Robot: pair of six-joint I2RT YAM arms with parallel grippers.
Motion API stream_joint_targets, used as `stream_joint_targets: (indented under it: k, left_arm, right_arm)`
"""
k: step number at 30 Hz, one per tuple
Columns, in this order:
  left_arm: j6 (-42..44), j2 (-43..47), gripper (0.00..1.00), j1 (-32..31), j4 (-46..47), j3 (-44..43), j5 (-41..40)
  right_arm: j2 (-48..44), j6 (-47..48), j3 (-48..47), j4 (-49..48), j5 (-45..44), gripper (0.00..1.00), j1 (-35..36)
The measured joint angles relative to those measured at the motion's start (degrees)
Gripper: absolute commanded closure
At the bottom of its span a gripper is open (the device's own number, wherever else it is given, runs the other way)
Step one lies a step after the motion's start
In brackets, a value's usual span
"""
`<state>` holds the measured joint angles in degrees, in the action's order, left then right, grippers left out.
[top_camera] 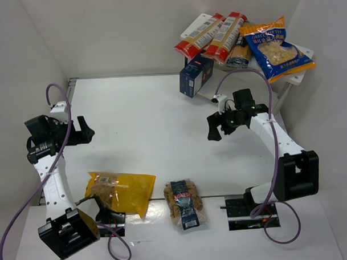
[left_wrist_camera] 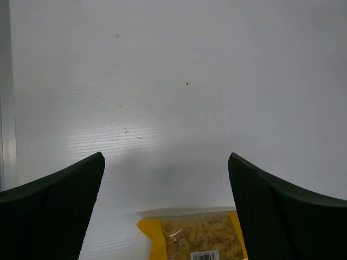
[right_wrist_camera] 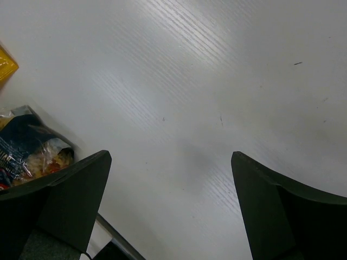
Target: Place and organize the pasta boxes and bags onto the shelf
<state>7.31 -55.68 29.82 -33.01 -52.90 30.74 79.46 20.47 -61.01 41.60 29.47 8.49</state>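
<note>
The white shelf [top_camera: 195, 27] stands at the far right corner. Two red-and-cream spaghetti boxes [top_camera: 209, 34] and the blue-and-orange bag [top_camera: 275, 46] lie on its top board. The navy box [top_camera: 195, 75] stands tilted at the shelf's left front. The yellow bag [top_camera: 122, 191] and the small clear spiral-pasta bag [top_camera: 186, 204] lie flat on the table near the front. My left gripper [top_camera: 88, 128] is open and empty above the table at the left; the yellow bag [left_wrist_camera: 198, 238] shows below its jaws [left_wrist_camera: 165, 157]. My right gripper [top_camera: 213, 128] is open and empty in front of the shelf.
White walls close in the table at the back and both sides. A blue-and-yellow packet [top_camera: 239, 53] lies beside the spaghetti boxes. In the right wrist view [right_wrist_camera: 171, 154] the small bag [right_wrist_camera: 27, 154] and a corner of the yellow bag [right_wrist_camera: 5, 66] show at the left.
</note>
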Motion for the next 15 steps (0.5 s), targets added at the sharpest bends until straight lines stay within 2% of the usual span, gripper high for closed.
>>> stream_joint_targets:
  k: [12,15]
  left_arm:
    - [0.07,-0.02,0.00,0.00,-0.04,0.00,0.00]
    - [0.07,-0.02,0.00,0.00,-0.04,0.00,-0.04]
  right_arm:
    - [0.09,2.62,0.00,1.38,3.45,0.00,0.63]
    - [0.48,4.94,-0.35,3.61,6.58,0.00,0.90]
